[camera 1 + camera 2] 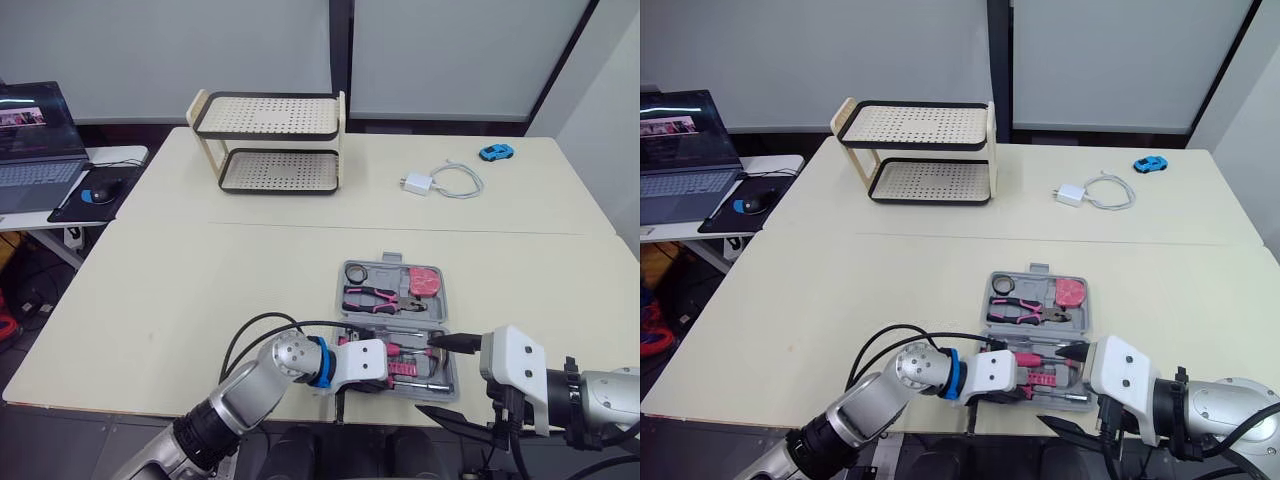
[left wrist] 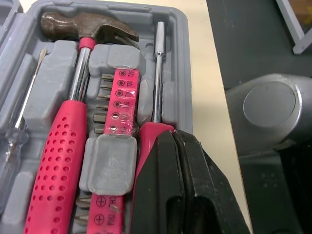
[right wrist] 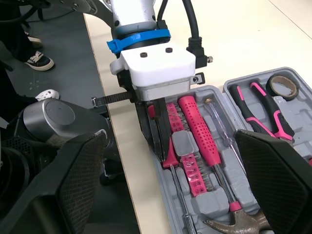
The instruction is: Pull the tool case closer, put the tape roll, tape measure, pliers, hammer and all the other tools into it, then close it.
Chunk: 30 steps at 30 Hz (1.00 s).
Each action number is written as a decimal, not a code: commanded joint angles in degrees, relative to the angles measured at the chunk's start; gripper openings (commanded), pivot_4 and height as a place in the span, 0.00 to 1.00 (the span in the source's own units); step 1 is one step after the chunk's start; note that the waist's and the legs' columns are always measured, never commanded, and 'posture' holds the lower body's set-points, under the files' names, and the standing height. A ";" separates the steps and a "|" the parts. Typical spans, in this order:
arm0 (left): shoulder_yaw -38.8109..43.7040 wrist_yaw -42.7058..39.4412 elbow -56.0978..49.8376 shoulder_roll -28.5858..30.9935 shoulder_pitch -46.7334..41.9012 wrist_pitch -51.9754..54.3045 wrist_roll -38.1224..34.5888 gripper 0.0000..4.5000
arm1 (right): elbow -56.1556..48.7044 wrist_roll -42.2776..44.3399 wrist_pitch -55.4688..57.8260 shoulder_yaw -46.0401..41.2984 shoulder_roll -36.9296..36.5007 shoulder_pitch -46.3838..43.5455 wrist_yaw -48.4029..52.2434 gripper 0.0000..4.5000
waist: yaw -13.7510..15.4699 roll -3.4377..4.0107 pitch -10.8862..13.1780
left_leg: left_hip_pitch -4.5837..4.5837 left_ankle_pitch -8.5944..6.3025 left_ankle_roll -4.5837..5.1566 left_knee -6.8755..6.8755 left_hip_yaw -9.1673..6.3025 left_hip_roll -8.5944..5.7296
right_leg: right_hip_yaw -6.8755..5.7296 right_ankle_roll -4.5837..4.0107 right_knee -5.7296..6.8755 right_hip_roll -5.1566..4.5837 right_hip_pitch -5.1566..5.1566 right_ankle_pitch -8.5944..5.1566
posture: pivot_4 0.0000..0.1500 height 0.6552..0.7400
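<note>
"Where did the tool case (image 1: 395, 325) sit?"
"Open at the cream table's (image 1: 200, 270) near edge. The left gripper (image 3: 160, 148), fingers pressed together, was over its pink screwdriver (image 2: 146, 144); the right gripper (image 1: 452, 378) gaped wide alongside. The rack (image 1: 270, 142) and charger (image 1: 418, 184) lay beyond."

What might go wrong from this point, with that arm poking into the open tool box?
Two things, I'd guess. The tool case lies right at the table's near edge, so a push from the left gripper might slide it off. That gripper's shut fingers rest against the pink screwdriver; pulling away carelessly might tip it out of its slot, and the lid then may not close.
</note>
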 commanded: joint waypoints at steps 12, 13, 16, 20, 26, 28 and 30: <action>18.31 -1.05 -4.32 11.80 -0.50 -0.66 -5.72 0.00 | 14.72 -16.01 -10.04 2.80 -2.72 -3.24 5.06 0.79 | -0.12 0.01 0.00 | 0.02 0.00 -0.01 -0.04 0.01 0.01 | 0.00 0.00 -0.02 0.01 -0.03 0.00 | 1.00 1.00; 19.22 -0.75 -3.14 12.75 -0.49 -1.04 -5.52 0.00 | 16.26 -17.75 -10.24 3.33 -3.12 -3.59 4.78 0.69 | -0.10 0.01 0.01 | 0.02 0.00 -0.01 -0.04 0.02 0.01 | 0.00 0.00 -0.02 0.01 -0.03 0.00 | 1.00 1.00; 20.18 -0.39 1.44 14.61 -1.34 -3.31 -3.95 0.00 | 21.34 -22.88 -11.06 5.48 -4.10 -5.31 3.82 0.46 | -0.11 0.01 0.01 | 0.01 0.00 -0.01 -0.04 0.03 -0.01 | 0.01 0.00 -0.03 0.00 -0.03 0.00 | 1.00 1.00; 18.84 0.54 7.85 12.84 -4.41 -4.73 -1.80 0.00 | 27.73 -29.22 -13.04 10.32 -5.37 -10.08 4.29 0.17 | -0.13 0.03 0.03 | 0.00 0.00 -0.01 -0.04 0.03 -0.01 | 0.01 0.00 -0.03 0.00 -0.04 0.00 | 1.00 1.00; 14.35 1.77 15.80 7.66 -8.63 -5.21 2.55 0.00 | 33.72 -34.95 -10.12 19.20 -4.40 -18.83 5.95 0.01 | -0.17 0.02 0.03 | -0.04 0.05 -0.09 -0.03 0.05 -0.02 | 0.01 0.00 -0.06 -0.02 -0.05 0.00 | 1.00 1.00; 12.58 1.97 17.59 5.83 -9.89 -5.45 3.94 0.00 | 34.86 -36.38 -7.05 22.60 -3.05 -22.55 6.32 0.01 | -0.39 0.00 0.04 | -0.07 0.06 -0.12 -0.04 0.07 -0.02 | 0.03 0.00 -0.07 -0.02 -0.11 0.00 | 1.00 1.00; 11.81 2.33 19.10 4.33 -10.85 -5.73 4.81 0.00 | 35.47 -37.36 -5.28 24.71 -2.16 -24.66 6.80 0.01 | -0.38 0.00 0.04 | -0.09 0.09 -0.17 -0.03 0.06 -0.03 | 0.02 0.00 -0.06 -0.01 -0.12 0.00 | 1.00 1.00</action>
